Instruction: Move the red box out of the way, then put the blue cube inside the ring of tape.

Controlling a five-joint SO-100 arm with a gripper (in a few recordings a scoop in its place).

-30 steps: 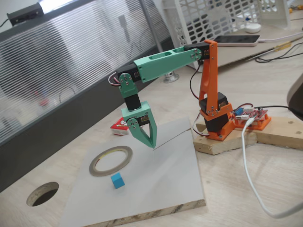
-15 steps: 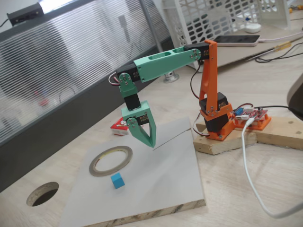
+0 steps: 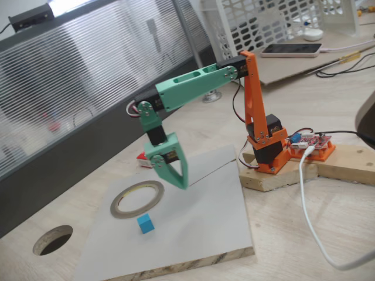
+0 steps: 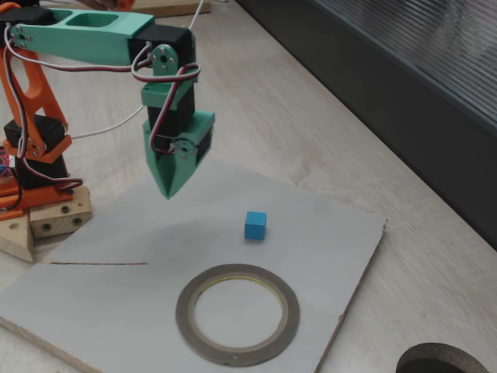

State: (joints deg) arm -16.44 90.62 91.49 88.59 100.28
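1. The gripper (image 3: 183, 186) is being held above the grey board (image 4: 101, 303) with fingers together, nothing gripped
2. The blue cube (image 4: 255, 225) is lying just outside the ring of tape (image 4: 237, 314)
3. The red box (image 3: 145, 158) is sitting off the board's far edge, clear of the way

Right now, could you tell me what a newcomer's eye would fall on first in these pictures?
Probably the green pincer, hanging shut and empty above the grey board. Next, the bright blue cube lying on that board, just outside the ring of tape. The red box peeks out behind the arm, off the board.
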